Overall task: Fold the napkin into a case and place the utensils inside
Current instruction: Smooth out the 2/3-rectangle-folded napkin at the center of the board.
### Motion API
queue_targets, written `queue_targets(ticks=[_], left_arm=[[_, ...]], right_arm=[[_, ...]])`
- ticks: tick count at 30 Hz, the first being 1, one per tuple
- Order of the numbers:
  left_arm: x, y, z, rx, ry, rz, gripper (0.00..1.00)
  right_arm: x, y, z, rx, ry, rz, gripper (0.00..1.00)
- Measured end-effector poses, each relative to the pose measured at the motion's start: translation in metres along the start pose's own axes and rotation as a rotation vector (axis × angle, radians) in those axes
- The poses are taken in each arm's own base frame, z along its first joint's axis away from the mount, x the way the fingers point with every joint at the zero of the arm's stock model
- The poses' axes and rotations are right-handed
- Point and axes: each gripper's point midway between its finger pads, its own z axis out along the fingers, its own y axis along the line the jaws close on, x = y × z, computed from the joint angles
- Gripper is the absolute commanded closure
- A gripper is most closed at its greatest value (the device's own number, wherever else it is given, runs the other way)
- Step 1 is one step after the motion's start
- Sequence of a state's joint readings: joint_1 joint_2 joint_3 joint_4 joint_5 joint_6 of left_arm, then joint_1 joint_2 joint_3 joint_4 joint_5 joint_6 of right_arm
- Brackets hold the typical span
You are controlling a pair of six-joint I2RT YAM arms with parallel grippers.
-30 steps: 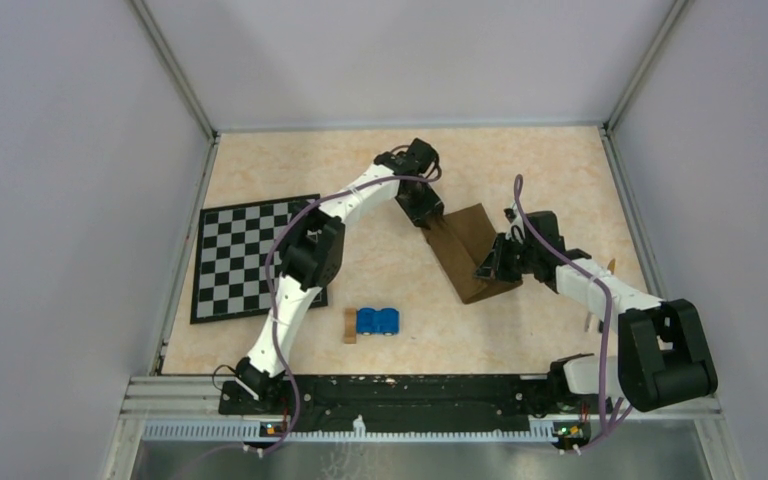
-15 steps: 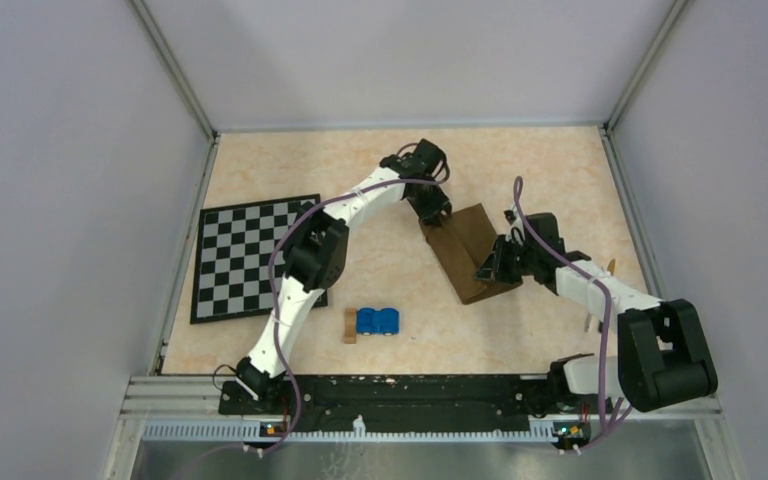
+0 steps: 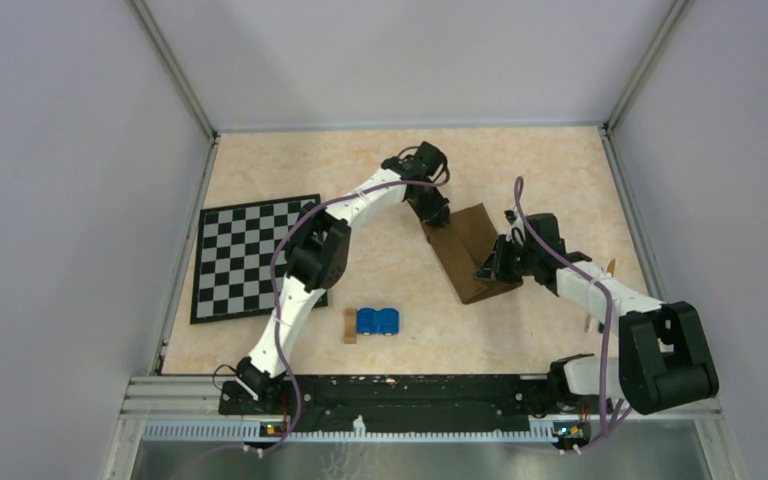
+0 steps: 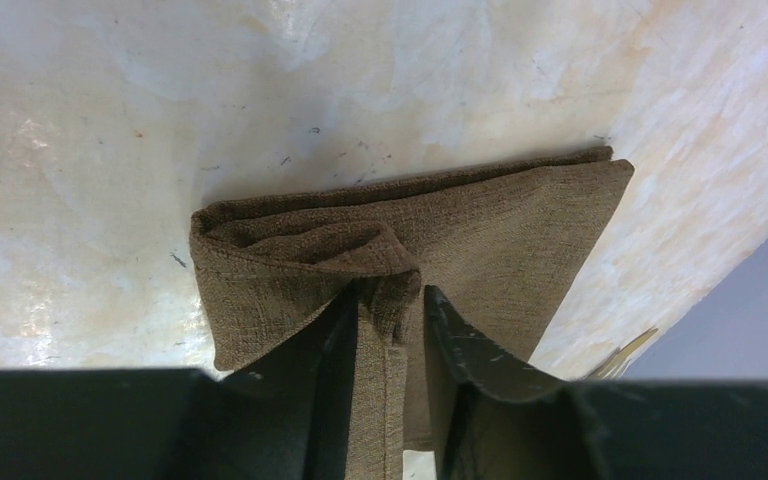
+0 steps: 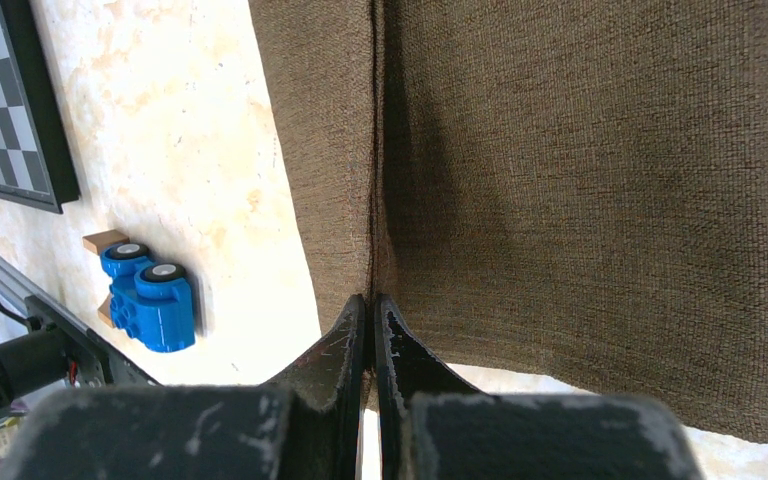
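Observation:
The dark brown napkin (image 3: 470,250) lies folded into a long layered strip, slanting across the table's middle right. My left gripper (image 3: 439,214) is at its far end, closing on a raised pinch of cloth (image 4: 390,300), with layered folds (image 4: 290,245) bunched ahead of the fingers. My right gripper (image 3: 489,270) is at the strip's near right edge, its jaws closed tight on a fold line of the napkin (image 5: 371,305); the wide panel (image 5: 580,180) spreads to the right. A thin tan utensil tip (image 3: 610,266) shows beside the right forearm, mostly hidden.
A blue toy car (image 3: 377,321) with a small tan wooden block (image 3: 350,326) sits in front of the napkin, also in the right wrist view (image 5: 150,300). The black-and-white chessboard mat (image 3: 250,255) lies at left. Grey walls enclose the table.
My left gripper has moved a little right and slightly nearer the front over the napkin's far end, which has stayed in place. The right gripper has barely moved.

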State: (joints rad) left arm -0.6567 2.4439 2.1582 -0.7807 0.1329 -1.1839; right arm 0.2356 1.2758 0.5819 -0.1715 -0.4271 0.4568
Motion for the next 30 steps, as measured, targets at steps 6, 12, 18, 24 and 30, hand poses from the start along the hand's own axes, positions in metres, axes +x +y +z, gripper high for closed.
queue_targets(ticks=[6, 12, 18, 24, 30], left_arm=[[0.0, 0.003, -0.001, -0.016, -0.001, 0.007, 1.0], [-0.002, 0.0, -0.005, -0.017, -0.023, 0.046, 1.0], [0.003, -0.009, -0.008, 0.019, -0.018, 0.077, 1.0], [0.012, -0.022, -0.009, 0.076, 0.008, 0.119, 1.0], [0.019, -0.031, -0.003, 0.14, 0.021, 0.173, 1.0]], right_arm=[[0.0, 0.0, 0.0, 0.0, -0.001, 0.0, 1.0], [-0.003, 0.003, -0.003, -0.008, -0.016, -0.007, 1.0], [0.0, 0.0, -0.005, 0.004, -0.018, 0.002, 1.0], [0.009, -0.011, -0.005, 0.053, -0.008, 0.023, 1.0], [0.01, -0.019, -0.005, 0.094, -0.01, 0.032, 1.0]])
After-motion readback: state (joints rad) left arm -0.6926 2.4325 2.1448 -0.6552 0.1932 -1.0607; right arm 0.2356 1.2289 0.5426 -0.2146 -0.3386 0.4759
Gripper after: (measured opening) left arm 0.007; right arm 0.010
